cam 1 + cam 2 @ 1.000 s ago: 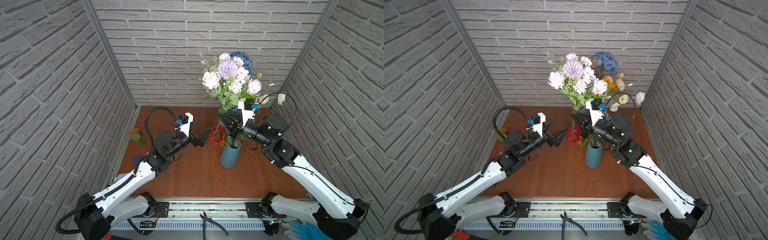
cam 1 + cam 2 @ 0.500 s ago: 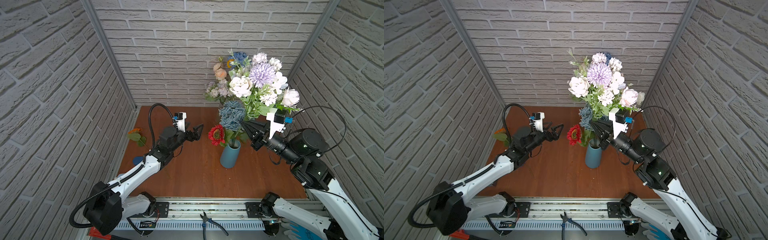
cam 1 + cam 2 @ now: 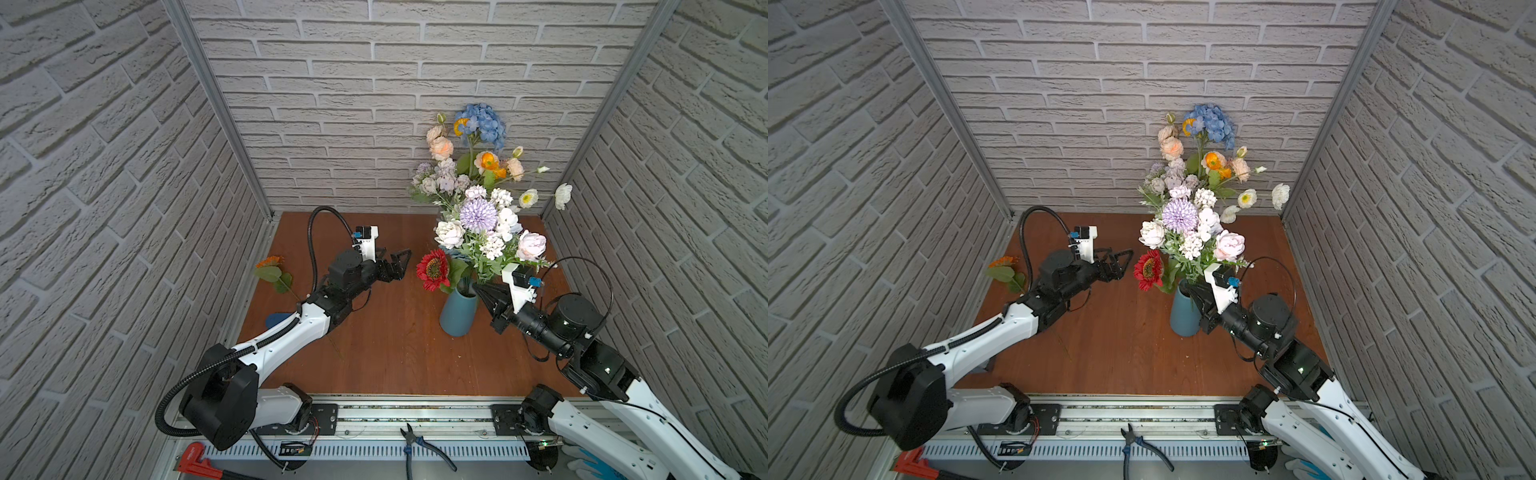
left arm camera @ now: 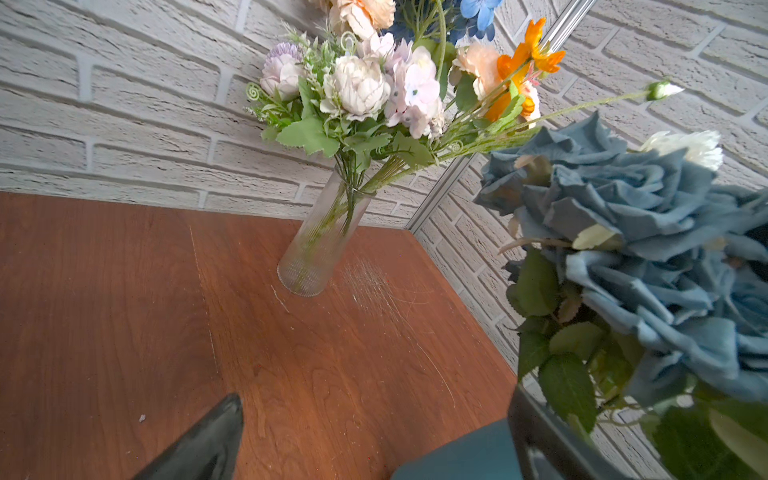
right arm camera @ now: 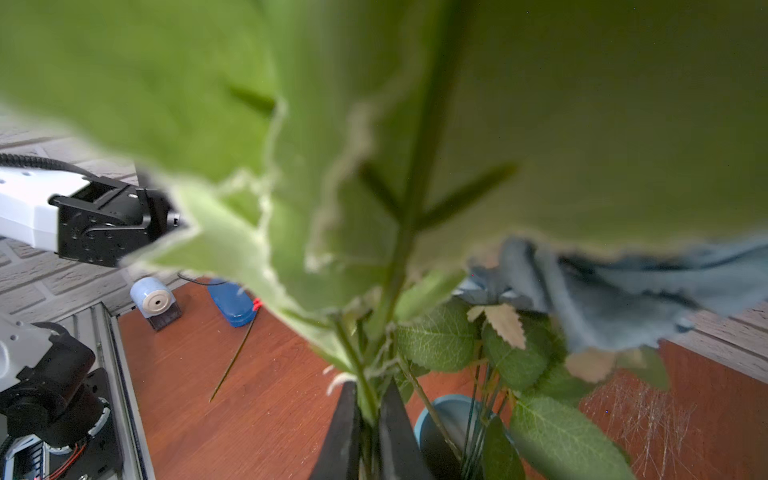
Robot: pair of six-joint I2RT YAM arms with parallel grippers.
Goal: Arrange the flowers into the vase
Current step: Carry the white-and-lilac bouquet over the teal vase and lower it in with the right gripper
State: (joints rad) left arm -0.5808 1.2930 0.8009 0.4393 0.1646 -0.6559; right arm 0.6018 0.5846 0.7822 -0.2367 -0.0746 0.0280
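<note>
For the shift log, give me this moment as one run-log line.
left end effector: open, empty | right end effector: shut on lilac-white bunch stems at blue vase mouth | orange daisy: lying on table

A ribbed glass vase (image 4: 324,245) stands on the wooden table (image 4: 124,291) near the brick wall (image 4: 104,124), holding pale, peach and orange flowers (image 4: 374,91). Dusty-blue roses (image 4: 623,232) (green leaves beneath) rise above a teal vase (image 4: 457,457). The left gripper (image 4: 376,399) gapes wide.

Bright, even light; blurred near foliage
</note>
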